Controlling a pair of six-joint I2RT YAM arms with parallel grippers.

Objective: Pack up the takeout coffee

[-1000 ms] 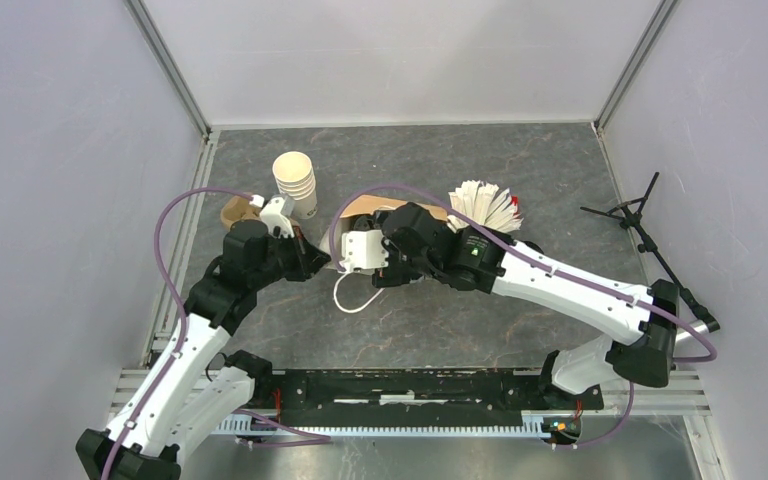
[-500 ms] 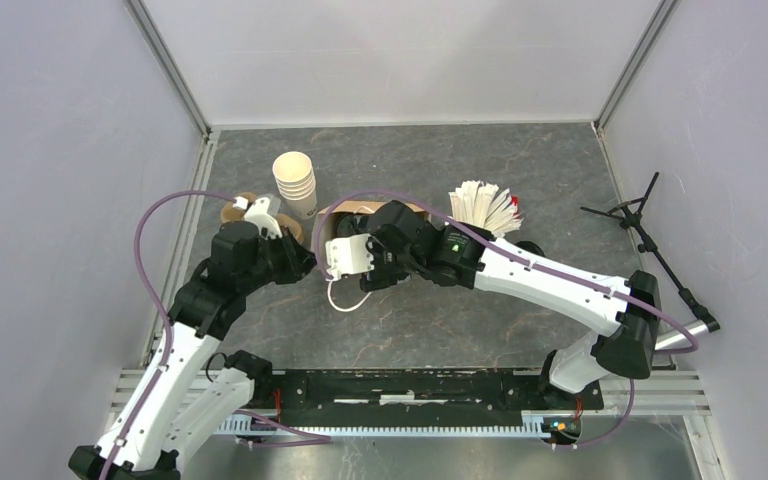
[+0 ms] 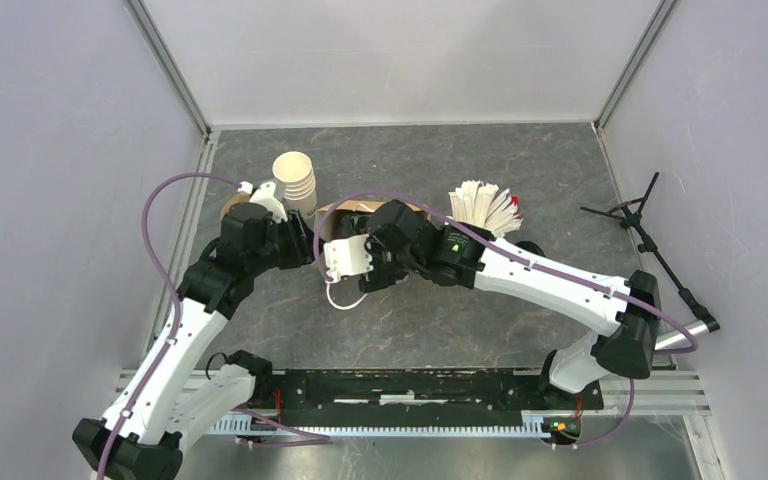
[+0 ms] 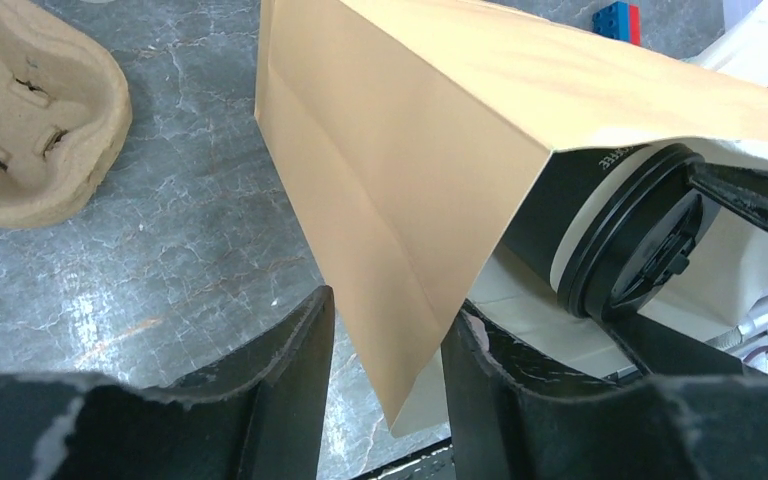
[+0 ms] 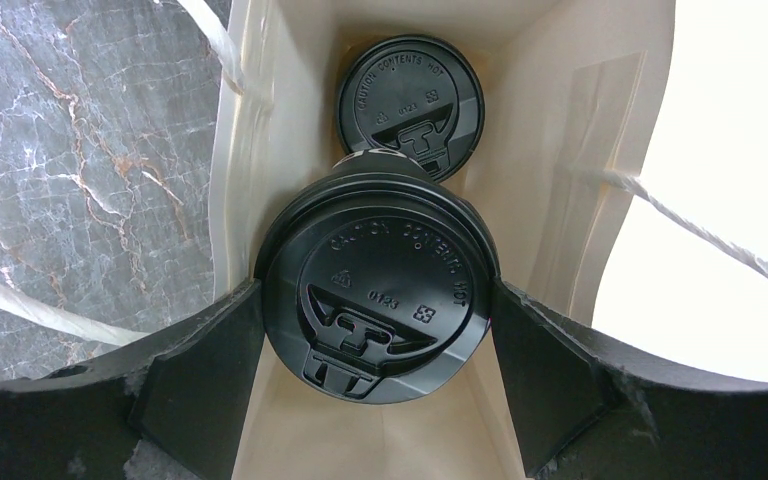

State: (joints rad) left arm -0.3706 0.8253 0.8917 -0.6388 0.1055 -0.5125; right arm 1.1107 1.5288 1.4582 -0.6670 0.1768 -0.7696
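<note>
The brown paper bag (image 4: 410, 150) stands upright with its mouth facing up. One takeout coffee cup (image 5: 380, 290), black-lidded, sits in the bag's mouth with my right gripper (image 5: 377, 297) shut on it, a finger on each side of the lid. A second lidded cup (image 5: 410, 100) rests deeper inside. From the left wrist, the held cup (image 4: 630, 250) shows under the bag's upper flap. My left gripper (image 4: 385, 320) is open, and the bag's corner hangs loose between its fingers. In the top view both grippers meet at the bag (image 3: 332, 225).
A stack of lidless cream cups (image 3: 296, 180) stands behind the left gripper. A cardboard cup carrier (image 4: 30, 120) lies left of the bag. White sticks (image 3: 485, 205) fan out behind the right arm. A black stand (image 3: 640, 215) is at the far right. The bag's white string handle (image 3: 345, 300) trails forward.
My left gripper has opened and let go of the bag's edge, and its arm has drawn back a little. The right arm moved left with the cup, then held still.
</note>
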